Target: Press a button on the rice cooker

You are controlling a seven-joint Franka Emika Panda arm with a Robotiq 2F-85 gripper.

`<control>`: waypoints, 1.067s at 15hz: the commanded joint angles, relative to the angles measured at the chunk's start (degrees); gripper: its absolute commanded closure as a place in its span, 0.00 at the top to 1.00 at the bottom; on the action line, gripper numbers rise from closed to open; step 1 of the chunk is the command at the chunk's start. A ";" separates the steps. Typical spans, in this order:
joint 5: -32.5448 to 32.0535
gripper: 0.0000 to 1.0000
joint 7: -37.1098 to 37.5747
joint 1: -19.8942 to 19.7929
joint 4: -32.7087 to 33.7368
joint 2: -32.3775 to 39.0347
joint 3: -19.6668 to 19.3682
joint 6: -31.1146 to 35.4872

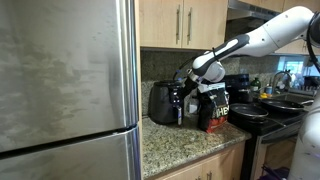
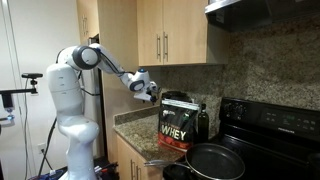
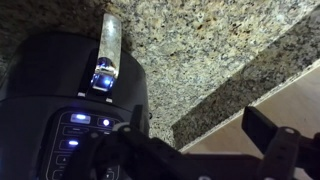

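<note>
Rice cooker (image 1: 163, 103) sits on the granite counter (image 1: 185, 142), between fridge (image 1: 65, 80) and whey bag (image 1: 213, 108). Gripper (image 1: 183, 96) is at its front, jaws spread, holding nothing. Wrist view: one finger (image 3: 140, 148) just beside the lit control strip (image 3: 85, 125); can't tell if they touch.

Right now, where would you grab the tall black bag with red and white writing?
Probably its narrow top edge, coming from above: the black printed bag stands upright on the speckled granite counter, with the glossy black rice cooker close beside it.
</note>
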 commanded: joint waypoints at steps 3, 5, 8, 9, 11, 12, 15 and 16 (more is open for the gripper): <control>0.04 1.00 0.60 -1.08 0.05 -0.27 1.72 -0.17; 3.24 1.00 -1.37 -0.85 0.91 1.67 0.85 1.57; 6.69 1.00 -2.09 -1.13 1.94 4.50 0.75 3.23; 8.17 1.00 -2.33 -1.30 2.03 5.05 1.01 3.77; 5.59 1.00 -0.23 -2.28 0.59 2.98 2.19 2.37; 5.57 1.00 -0.18 -2.36 0.59 3.09 2.32 2.37; 5.56 1.00 -0.09 -2.29 0.61 2.85 2.45 2.37; 5.81 1.00 -0.62 -2.56 1.64 4.37 2.15 2.95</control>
